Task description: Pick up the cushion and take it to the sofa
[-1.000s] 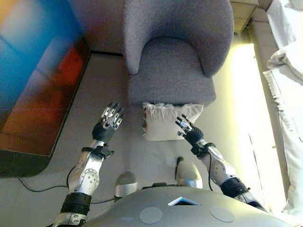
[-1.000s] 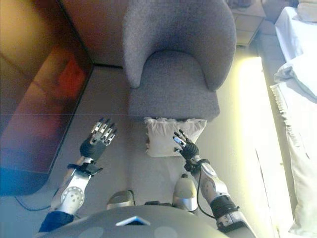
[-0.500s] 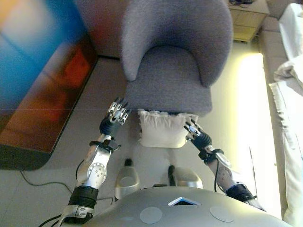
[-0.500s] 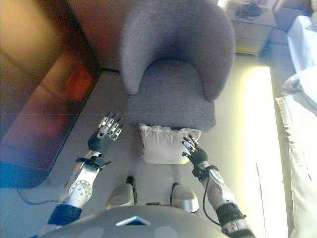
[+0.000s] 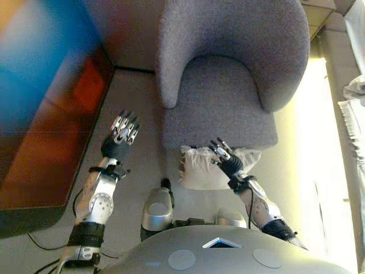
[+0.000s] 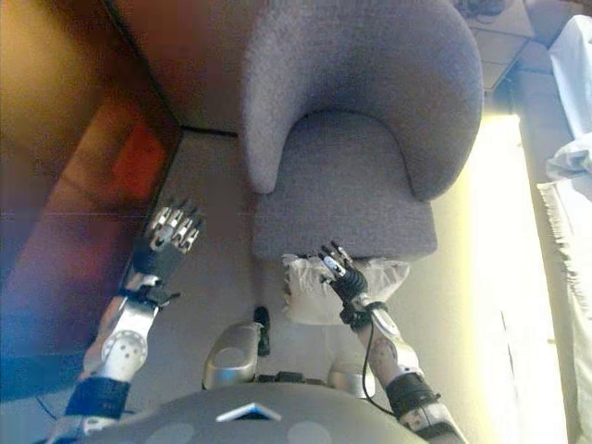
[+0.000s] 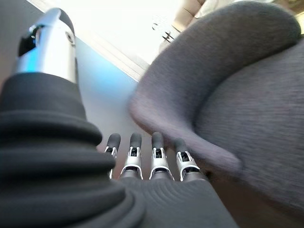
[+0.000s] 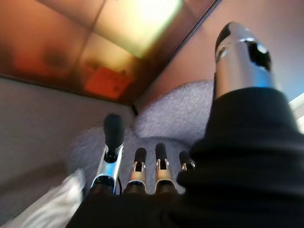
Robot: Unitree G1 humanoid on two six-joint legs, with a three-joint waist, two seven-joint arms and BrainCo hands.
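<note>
Grey fabric covers the big armchair (image 5: 228, 68) that stands in the middle of the scene, with its round back far from the robot and its seat front edge toward the robot. Beside the armchair, on the robot's left, a dark glossy panel (image 5: 40, 114) with blue and red reflections lies along the edge of the pale floor (image 5: 137, 91). On the robot's right side, a bright strip of light crosses the floor, and white bedding (image 5: 356, 97) shows at the far right edge. The white cushion (image 5: 199, 168) with a ruffled border lies on the floor, touching or just under the front edge of the armchair seat; it is not lifted. The right hand (image 5: 225, 160) is over the right part of the cushion, fingers stretched out and spread apart, not closed on anything; whether the fingertips touch the fabric cannot be told. In the right wrist view the fingers (image 8: 111, 142) are also straight, with a corner of the cushion (image 8: 52, 204) beside them. The left hand (image 5: 120, 137) hangs above the floor near the left front corner of the armchair, well apart from the cushion, fingers straight and holding nothing, as the left wrist view shows too (image 7: 142, 156).
</note>
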